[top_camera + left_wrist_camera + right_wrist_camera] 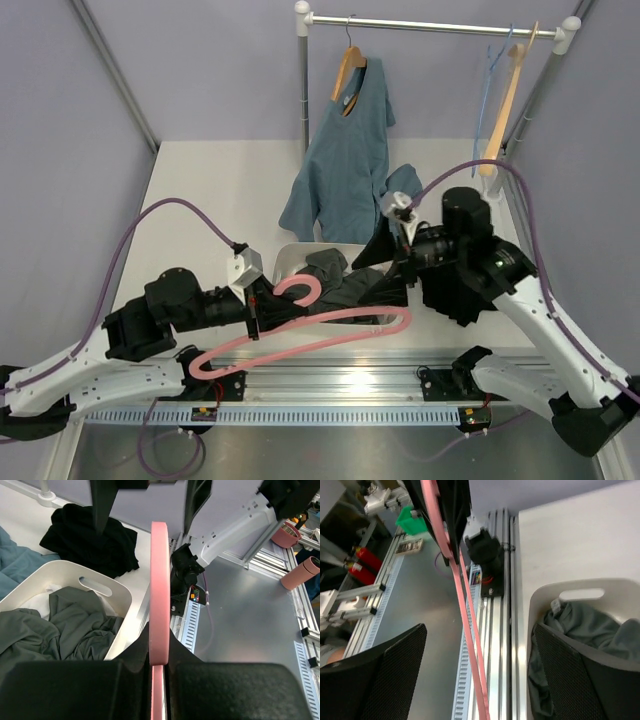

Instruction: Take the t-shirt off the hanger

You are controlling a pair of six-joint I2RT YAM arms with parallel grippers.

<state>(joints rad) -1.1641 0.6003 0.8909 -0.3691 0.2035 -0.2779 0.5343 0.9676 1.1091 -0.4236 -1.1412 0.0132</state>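
Holds the hanger (160, 580), bare, clamped tight in the left gripper (159, 666), across lower centre of the top view. Has the right gripper (480, 630) spread wide, grasping nothing. Finds the t-shirt (90, 540) heaped at upper left of the left wrist view, just beside the white bin (121, 594) of dark grey clothes (75, 622).

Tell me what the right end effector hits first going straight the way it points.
Probably the thin pink plastic hanger, whose arms cross the gap ahead of its open fingers. The aluminium table rail lies behind. Depth is unclear.
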